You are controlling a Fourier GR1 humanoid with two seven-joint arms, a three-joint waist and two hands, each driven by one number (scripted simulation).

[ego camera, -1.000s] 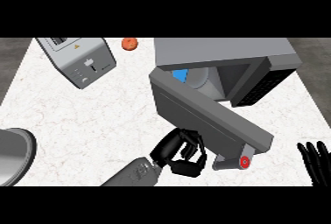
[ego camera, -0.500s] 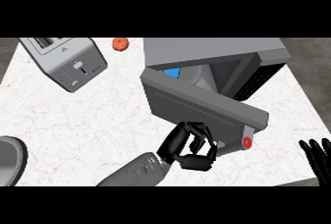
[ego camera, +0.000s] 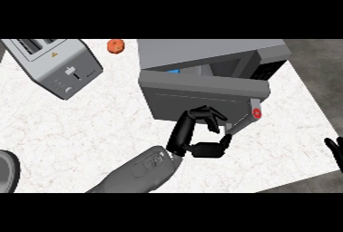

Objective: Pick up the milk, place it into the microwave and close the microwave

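Door (ego camera: 201,93) nearer shut, against left hand (ego camera: 198,136)

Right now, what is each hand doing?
Left hand: fingers curled, holding nothing, against the grey microwave door.
Right hand: only fingertips show; cannot tell.

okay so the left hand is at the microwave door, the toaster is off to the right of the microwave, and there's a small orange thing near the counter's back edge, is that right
Not quite. In the head view the toaster stands to the left of the microwave, not the right. The rest holds: the left hand is at the microwave door, and the small orange thing lies near the counter's back edge.
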